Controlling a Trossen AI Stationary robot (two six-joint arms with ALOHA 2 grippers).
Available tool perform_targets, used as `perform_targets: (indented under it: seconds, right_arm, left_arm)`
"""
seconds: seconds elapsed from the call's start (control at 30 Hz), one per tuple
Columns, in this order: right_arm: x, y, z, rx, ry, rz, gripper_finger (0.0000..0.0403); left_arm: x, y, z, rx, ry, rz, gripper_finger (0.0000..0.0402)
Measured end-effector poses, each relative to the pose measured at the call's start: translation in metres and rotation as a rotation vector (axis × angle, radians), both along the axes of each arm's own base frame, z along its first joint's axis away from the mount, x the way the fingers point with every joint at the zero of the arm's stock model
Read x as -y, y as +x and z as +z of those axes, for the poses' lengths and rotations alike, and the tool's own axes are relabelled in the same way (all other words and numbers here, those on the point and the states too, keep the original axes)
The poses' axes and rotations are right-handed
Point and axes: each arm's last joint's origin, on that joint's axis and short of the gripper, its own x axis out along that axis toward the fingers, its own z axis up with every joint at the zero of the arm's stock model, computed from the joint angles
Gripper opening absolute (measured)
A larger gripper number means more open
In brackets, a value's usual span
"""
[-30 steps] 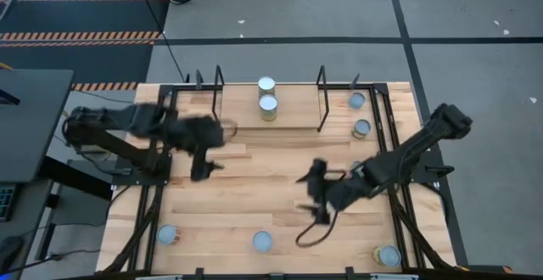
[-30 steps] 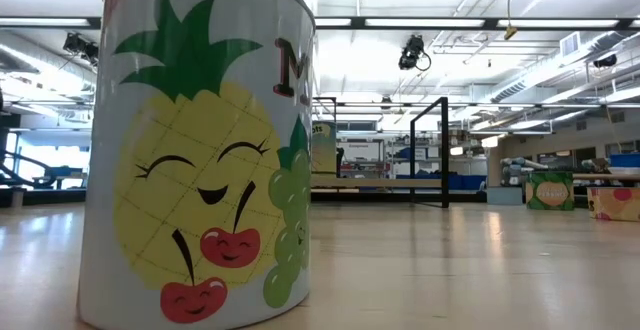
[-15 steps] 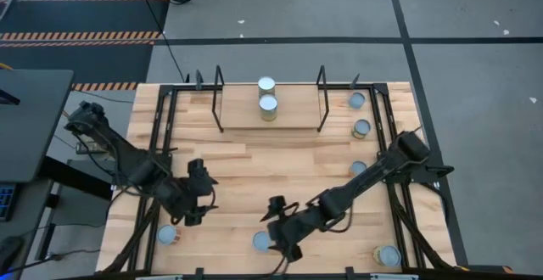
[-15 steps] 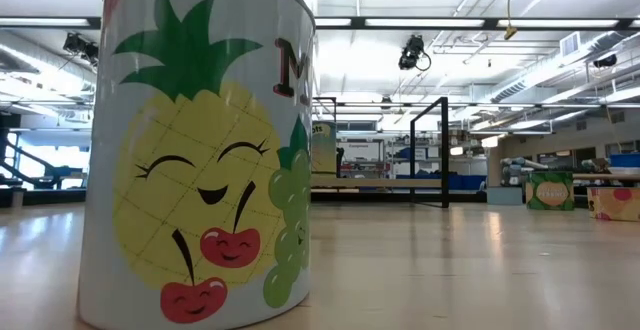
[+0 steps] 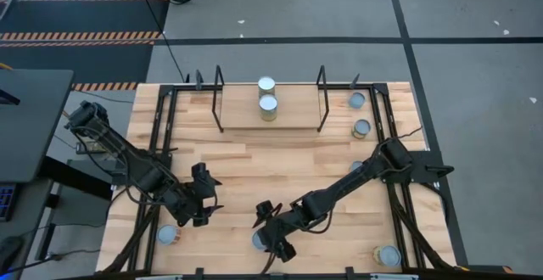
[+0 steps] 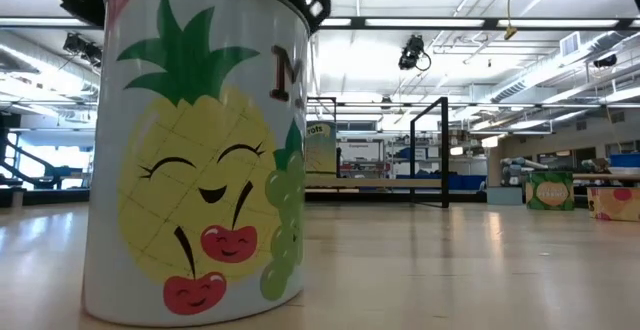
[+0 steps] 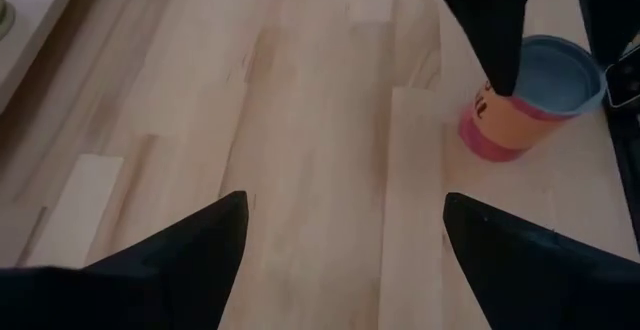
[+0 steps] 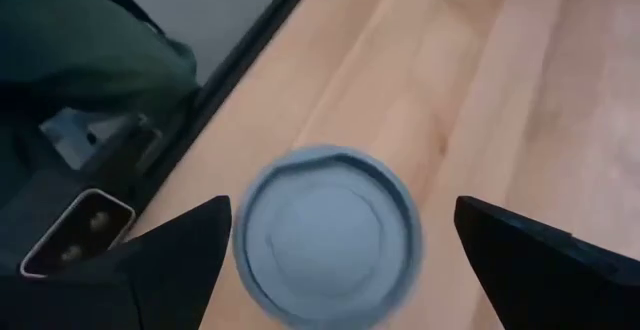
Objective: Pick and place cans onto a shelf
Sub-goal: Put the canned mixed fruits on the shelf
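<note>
Both arms have drawn in toward the table's near edge since half a second ago, the right one sliding further left until it sits over a can. On the left, the left gripper (image 5: 204,202) hangs well above the tabletop (image 5: 254,165), its fingers (image 7: 180,260) spread wide with only bare wood between them; a can (image 5: 167,234) stands near it at the near-left corner. Right of that, the right gripper (image 5: 270,229) hovers directly over the near-edge can (image 5: 260,241), fingers (image 8: 530,260) parted on either side of its pale-blue lid (image 8: 325,235), not closed on it. The low view shows this can's pineapple label (image 6: 200,160) with dark gripper parts above its rim. At the far edge, the shelf (image 5: 268,120) carries two cans (image 5: 268,103). Four more cans (image 5: 361,128) sit along the right side.
</note>
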Motion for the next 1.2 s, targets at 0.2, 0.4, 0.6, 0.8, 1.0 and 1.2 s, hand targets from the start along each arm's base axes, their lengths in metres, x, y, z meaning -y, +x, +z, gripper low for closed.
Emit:
perform_targets:
  seconds: [0.2, 0.4, 0.6, 0.8, 1.0, 1.2]
  right_arm:
    - [0.0, 0.004, -0.012, -0.027, 0.032, 0.034, 0.0391]
    - [0.002, 0.006, -0.011, -0.01, 0.031, 0.028, 0.0371]
    - [0.003, 0.004, -0.013, -0.04, 0.027, 0.036, 0.0332]
    - [0.003, 0.004, -0.013, -0.043, 0.029, 0.033, 0.0303]
    - [0.012, -0.002, 0.01, -0.036, 0.017, -0.007, 0.0298]
    - [0.044, -0.028, 0.071, -0.003, -0.122, -0.191, 0.0295]
  left_arm:
    - [-0.001, 0.0, -0.002, 0.016, 0.009, 0.018, 0.0341]
    - [0.0, 0.001, -0.001, 0.029, 0.0, 0.017, 0.0341]
    - [0.001, 0.002, 0.0, 0.04, -0.006, 0.014, 0.0341]
    - [0.001, 0.002, 0.0, 0.041, -0.004, 0.015, 0.0341]
    - [-0.001, 0.001, 0.001, 0.037, 0.021, 0.015, 0.0341]
    - [-0.004, -0.003, -0.001, 0.007, 0.059, 0.021, 0.0341]
